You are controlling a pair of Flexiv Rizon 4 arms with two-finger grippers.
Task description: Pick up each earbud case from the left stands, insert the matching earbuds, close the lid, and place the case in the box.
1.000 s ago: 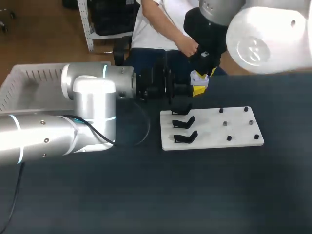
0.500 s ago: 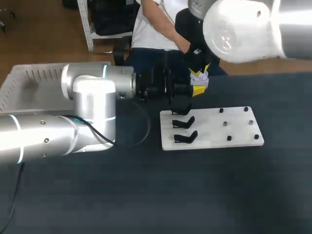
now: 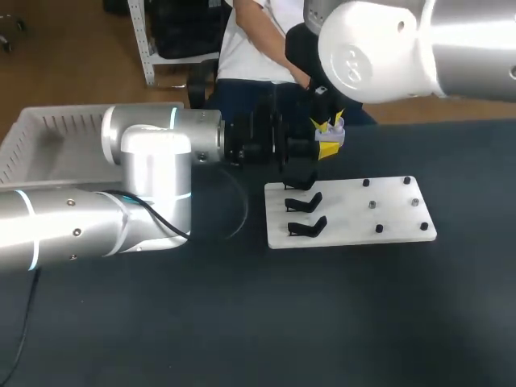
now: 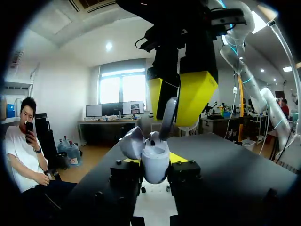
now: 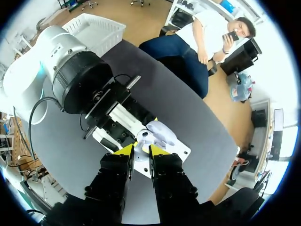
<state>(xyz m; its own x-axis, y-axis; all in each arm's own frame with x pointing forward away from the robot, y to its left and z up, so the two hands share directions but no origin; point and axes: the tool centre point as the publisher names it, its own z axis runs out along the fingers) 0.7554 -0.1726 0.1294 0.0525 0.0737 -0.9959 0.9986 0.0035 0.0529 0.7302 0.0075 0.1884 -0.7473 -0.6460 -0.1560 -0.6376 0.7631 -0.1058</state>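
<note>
A pale lilac earbud case (image 4: 155, 162) with its lid (image 4: 131, 142) swung open sits upright between the black fingers of my left gripper (image 4: 155, 173), which is shut on it. From above, my right gripper (image 4: 176, 96) pinches a grey earbud (image 4: 168, 117) whose lower end sits in the case's opening. In the head view the case (image 3: 332, 132) hangs above the table's far edge, just beyond the white stand board (image 3: 387, 214). The right wrist view looks past my right gripper (image 5: 141, 149) down onto the open case (image 5: 160, 132).
Black case stands (image 3: 305, 201) line the board's left side and small dark pegs (image 3: 371, 204) dot its right side. A white basket (image 3: 32, 141) stands at the far left, behind my left arm (image 3: 145, 185).
My right arm has swung leftward over the case and its gripper has tilted slightly. My left arm and the case have stayed where they were.
</note>
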